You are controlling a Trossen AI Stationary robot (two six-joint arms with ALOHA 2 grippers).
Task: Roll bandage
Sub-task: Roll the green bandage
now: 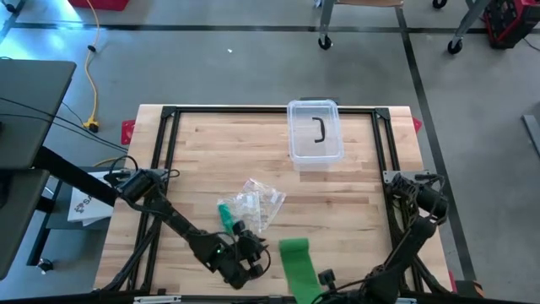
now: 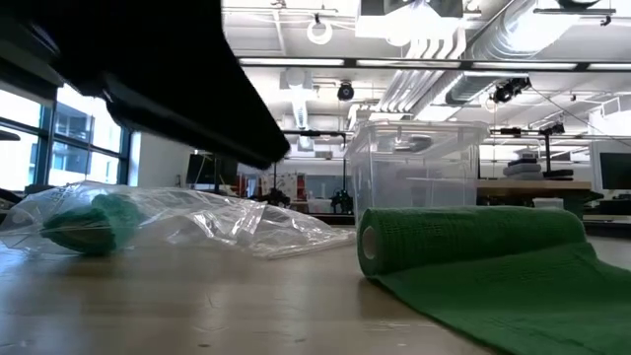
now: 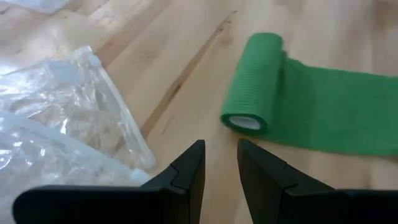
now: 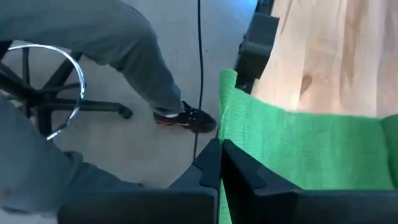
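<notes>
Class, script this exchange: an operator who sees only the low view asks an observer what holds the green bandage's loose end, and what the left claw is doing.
Operator: In my low view the bandage runs out of frame. What holds its end?
Observer: The right claw, shut on the loose end where it hangs over the table edge.
Operator: And the left claw?
Observer: The left claw is open and empty, pointing at the bandage's rolled part, with the bag beside it.
</notes>
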